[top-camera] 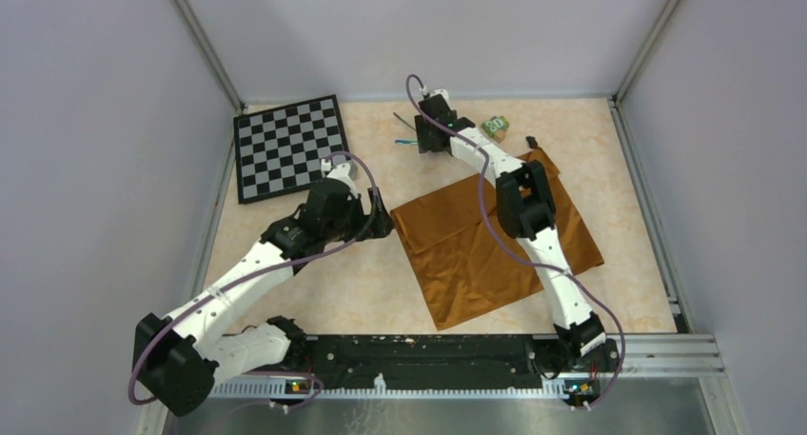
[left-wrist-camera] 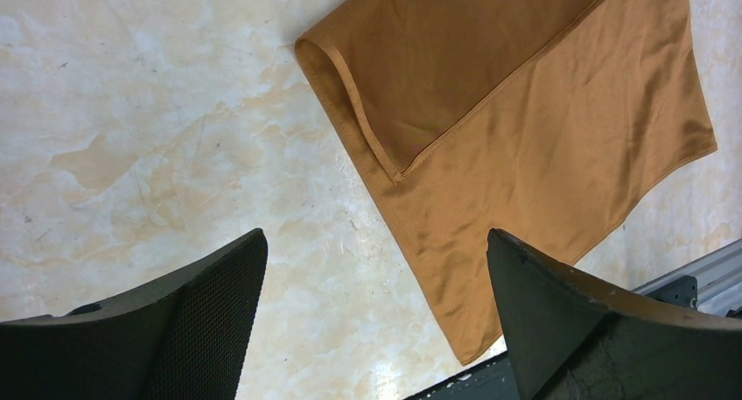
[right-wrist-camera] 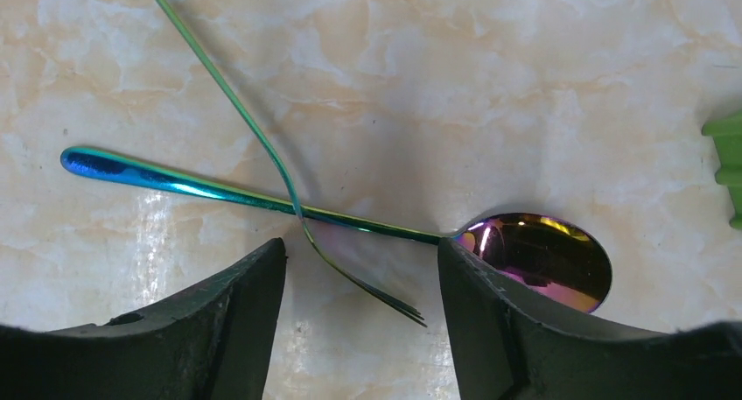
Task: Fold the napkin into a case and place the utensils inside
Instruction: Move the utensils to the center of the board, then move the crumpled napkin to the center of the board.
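We see the napkin [top-camera: 457,254] lying flat on the tabletop [top-camera: 314,292], right of centre and turned at an angle, one corner pointing toward the near edge. The right arm [top-camera: 557,273] reaches across above it. In the left wrist view one layer is folded over another, with a hemmed edge showing. The left gripper [top-camera: 383,218] hovers just beside the napkin's left corner, its jaws spread wide and holding nothing. Near the far edge the right gripper [right-wrist-camera: 360,247] hangs over the utensils. The spoon [right-wrist-camera: 376,227] and the fork [right-wrist-camera: 254,129] lie crossed on the tabletop, and the crossing sits between the parted jaws, which grasp neither piece. A green block [top-camera: 495,126] lies just right of the spoon's bowl, and a chessboard [top-camera: 290,148] fills the far left corner.
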`<move>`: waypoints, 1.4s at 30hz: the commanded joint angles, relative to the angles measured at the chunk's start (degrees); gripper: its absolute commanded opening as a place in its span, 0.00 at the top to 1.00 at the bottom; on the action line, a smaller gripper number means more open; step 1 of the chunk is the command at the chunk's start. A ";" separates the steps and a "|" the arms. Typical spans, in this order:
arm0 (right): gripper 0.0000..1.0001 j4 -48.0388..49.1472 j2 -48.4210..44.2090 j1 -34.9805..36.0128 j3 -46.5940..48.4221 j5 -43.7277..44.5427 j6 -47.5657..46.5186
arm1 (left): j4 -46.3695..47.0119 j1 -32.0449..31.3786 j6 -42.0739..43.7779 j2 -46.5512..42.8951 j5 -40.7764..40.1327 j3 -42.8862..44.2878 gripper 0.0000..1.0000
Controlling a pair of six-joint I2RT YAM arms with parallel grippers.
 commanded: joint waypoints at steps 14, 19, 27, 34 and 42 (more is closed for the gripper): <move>0.25 8.11 -48.50 -9.62 -45.58 -18.76 10.08 | 30.34 -2.37 -17.49 18.04 14.32 -10.29 0.15; 0.27 15.45 -58.31 -24.27 -64.57 -27.60 15.79 | 35.32 -2.43 -18.11 23.04 13.08 -9.59 0.21; 0.24 24.73 -56.59 -41.80 -75.07 -37.32 20.37 | 38.13 -2.63 -18.76 29.52 13.15 -6.27 0.27; 0.29 27.63 -48.38 -45.04 -71.52 -38.79 20.34 | 39.33 -2.58 -18.95 33.95 14.26 -4.31 0.30; 0.42 29.09 -40.17 -45.64 -64.42 -38.61 17.62 | 38.59 -2.54 -17.95 33.95 13.94 -2.70 0.38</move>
